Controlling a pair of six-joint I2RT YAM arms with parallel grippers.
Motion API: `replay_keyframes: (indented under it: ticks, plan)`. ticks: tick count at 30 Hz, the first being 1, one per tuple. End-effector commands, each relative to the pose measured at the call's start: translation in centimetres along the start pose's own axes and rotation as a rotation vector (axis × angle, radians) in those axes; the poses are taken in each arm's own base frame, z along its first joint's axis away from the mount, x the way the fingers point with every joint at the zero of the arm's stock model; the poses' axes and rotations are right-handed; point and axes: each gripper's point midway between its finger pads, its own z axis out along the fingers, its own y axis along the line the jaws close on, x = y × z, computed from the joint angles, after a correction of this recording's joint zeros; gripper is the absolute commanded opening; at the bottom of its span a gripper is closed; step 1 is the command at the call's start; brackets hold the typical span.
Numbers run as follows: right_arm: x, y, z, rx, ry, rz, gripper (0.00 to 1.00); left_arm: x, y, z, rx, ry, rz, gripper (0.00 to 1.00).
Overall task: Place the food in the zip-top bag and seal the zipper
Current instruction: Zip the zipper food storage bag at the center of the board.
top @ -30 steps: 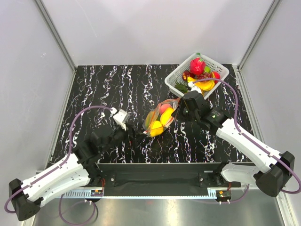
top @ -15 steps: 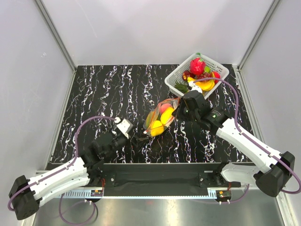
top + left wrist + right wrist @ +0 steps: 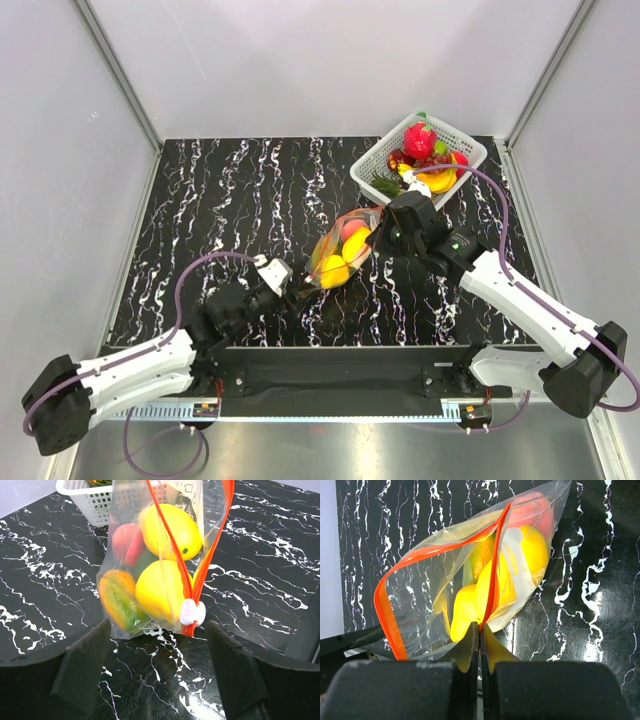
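Note:
The zip-top bag (image 3: 340, 252) lies mid-table, tilted, holding food: a yellow lemon (image 3: 170, 527), another yellow piece (image 3: 160, 590), an orange-green piece (image 3: 117, 600) and a red one (image 3: 125, 542). Its red-orange zipper (image 3: 171, 545) gapes, with a white slider (image 3: 192, 612) at the near end. My left gripper (image 3: 157, 630) is open, its fingers on either side of the bag's near corner and apart from it; from above, the left gripper (image 3: 290, 293) sits just short of the bag. My right gripper (image 3: 480, 630) is shut on the zipper (image 3: 495, 565) at the bag's far end (image 3: 375, 238).
A white slotted basket (image 3: 368, 168) stands at the back right with more toy fruit in it, a red piece (image 3: 418, 140) on top. The basket (image 3: 85, 497) also shows behind the bag in the left wrist view. Grey walls enclose the black marbled table.
My left arm has slid right and forward, bringing its gripper up to the bag's near corner, and its jaws have narrowed slightly. The right arm and the bag have stayed put.

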Motion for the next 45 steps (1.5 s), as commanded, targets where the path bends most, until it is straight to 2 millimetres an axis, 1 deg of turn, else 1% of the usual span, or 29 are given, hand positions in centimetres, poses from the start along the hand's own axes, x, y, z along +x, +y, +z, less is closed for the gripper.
replay_keyframes:
  ticks: [1,2,5,6,10,11,12,13,15,16,17,18,19,20,21,26,27,29,31,32,33,35,37,40,41,42,43,44,45]
  plan:
    - [-2.2,1.7,-1.0,-0.043,-0.069,0.028,0.0,-3.2,-0.1,0.6,0.006,-0.133,0.033,0.77]
    - [-2.2,1.7,-1.0,-0.044,-0.07,0.03,0.0,-3.2,0.0,0.8,0.003,-0.134,0.032,0.71]
    - [-2.0,1.7,-0.9,-0.045,-0.069,0.035,0.0,-3.2,0.0,1.3,0.003,-0.146,0.02,0.65]
    - [-2.0,1.8,-0.8,-0.051,-0.067,0.035,0.0,-3.3,-0.1,1.4,0.003,-0.156,0.012,0.58]
    - [-1.8,1.7,-0.6,-0.05,-0.059,0.038,0.0,-3.7,-0.9,1.8,0.047,-0.182,0.008,0.49]
    - [-1.7,1.7,-0.6,-0.049,-0.058,0.037,0.0,-3.2,-1.0,2.1,0.052,-0.158,0.014,0.45]
    - [-1.8,1.7,-0.7,-0.05,-0.061,0.038,0.0,-3.2,-1.0,2.3,0.056,-0.15,0.016,0.41]
    - [-1.7,1.6,-0.7,-0.048,-0.059,0.037,0.0,-3.5,-1.2,2.4,0.067,-0.154,0.02,0.32]
    - [-1.4,1.3,-0.9,-0.041,-0.05,0.036,0.0,-3.6,-1.3,2.5,0.077,-0.144,0.024,0.24]
    - [-1.3,1.3,-1.1,-0.041,-0.044,0.032,0.0,-4.2,-1.3,2.6,0.078,-0.15,0.029,0.16]
    - [-1.3,1.3,-1.4,-0.051,-0.046,0.012,0.04,-4.1,-1.3,2.6,0.078,-0.135,0.033,0.12]
    - [-1.2,1.4,-1.8,-0.067,-0.039,-0.006,0.13,-4.2,-1.3,2.6,0.08,-0.133,0.033,0.08]
    - [-1.1,1.4,-2.1,-0.077,-0.037,-0.025,0.17,-4.9,-1.3,2.6,0.078,-0.142,0.033,0.0]
    - [-1.4,1.4,-2.7,-0.087,-0.053,-0.047,0.2,-4.9,-1.4,2.6,0.081,-0.136,0.031,0.0]
    - [-1.5,0.9,-3.0,-0.07,-0.063,-0.056,0.28,-5.1,-1.4,2.6,0.084,-0.14,0.03,0.0]
    - [-1.9,-0.5,-5.5,-0.04,-0.086,-0.111,0.51,-6.0,-1.6,2.6,0.099,-0.154,0.035,0.0]
    - [-2.0,-0.6,-5.9,-0.038,-0.094,-0.121,0.58,-6.1,-1.6,2.6,0.098,-0.156,0.038,0.0]
    - [-2.4,-0.6,-6.9,-0.059,-0.11,-0.166,0.61,-6.1,-1.8,2.7,0.113,-0.153,0.047,0.0]
    - [-2.3,0.5,-7.7,-0.143,-0.113,-0.226,0.64,-6.4,-2.1,2.7,0.133,-0.155,0.051,0.0]
    - [-1.9,0.5,-7.6,-0.17,-0.11,-0.306,0.65,-6.3,-2.2,2.7,0.136,-0.152,0.053,0.0]
    - [-2.0,1.7,-7.7,-0.238,-0.123,-0.351,0.65,-6.5,-2.3,2.8,0.14,-0.156,0.053,0.0]
    - [-2.0,1.8,-7.3,-0.266,-0.143,-0.471,0.66,-6.5,-2.4,2.9,0.147,-0.151,0.052,0.0]
    - [-1.7,3.7,-7.7,-0.382,-0.145,-0.582,0.67,-6.5,-2.5,3.0,0.156,-0.15,0.054,0.0]
    - [-1.9,5.4,-7.9,-0.498,-0.219,-0.719,0.74,-6.1,-2.6,3.1,0.162,-0.134,0.05,0.0]
    - [-1.6,6.1,-8.1,-0.553,-0.222,-0.778,0.8,-6.0,-2.6,3.1,0.164,-0.125,0.042,0.0]
    - [-1.6,6.3,-8.1,-0.563,-0.22,-0.798,0.82,-6.5,-2.6,3.2,0.165,-0.127,0.039,0.0]
    - [-1.3,6.5,-7.5,-0.57,-0.196,-0.849,0.82,-6.1,-2.8,3.1,0.176,-0.102,0.039,0.0]
    - [-1.3,6.9,-7.9,-0.592,-0.179,-0.874,0.84,-6.3,-2.9,3.0,0.18,-0.098,0.036,0.0]
    - [-1.3,7.0,-7.6,-0.589,-0.174,-0.892,0.85,-6.8,-2.8,3.0,0.181,-0.104,0.035,0.0]
